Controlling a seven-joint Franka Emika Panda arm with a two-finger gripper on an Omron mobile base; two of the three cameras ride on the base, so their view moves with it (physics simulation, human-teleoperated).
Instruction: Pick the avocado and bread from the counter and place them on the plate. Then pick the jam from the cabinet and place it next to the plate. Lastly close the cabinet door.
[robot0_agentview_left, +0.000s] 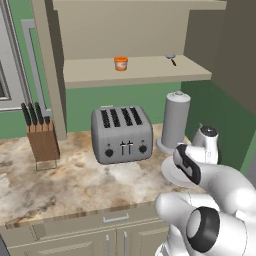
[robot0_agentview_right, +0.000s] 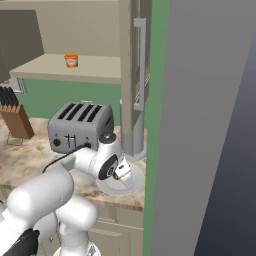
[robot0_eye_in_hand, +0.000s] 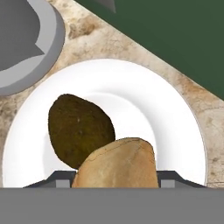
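Note:
In the hand view the white plate (robot0_eye_in_hand: 175, 127) lies on the marbled counter (robot0_eye_in_hand: 100, 37) just below my hand. The dark olive avocado (robot0_eye_in_hand: 76, 127) rests on the plate's left half. My gripper (robot0_eye_in_hand: 114, 183) is shut on the tan bread (robot0_eye_in_hand: 120, 162), which hangs over the plate's near part, against the avocado's edge. From the right base view the gripper (robot0_agentview_right: 120, 175) points down over the plate (robot0_agentview_right: 134, 184). The orange jam (robot0_agentview_left: 120, 63) stands on the shelf of the open cabinet (robot0_agentview_left: 150, 71).
A grey toaster (robot0_agentview_left: 122, 134) stands left of the plate (robot0_agentview_left: 169, 172), and a tall grey cylinder on a round base (robot0_agentview_left: 175, 121) stands behind it. A knife block (robot0_agentview_left: 42, 139) is at the far left. The open cabinet door (robot0_agentview_right: 136, 65) hangs above the plate's side.

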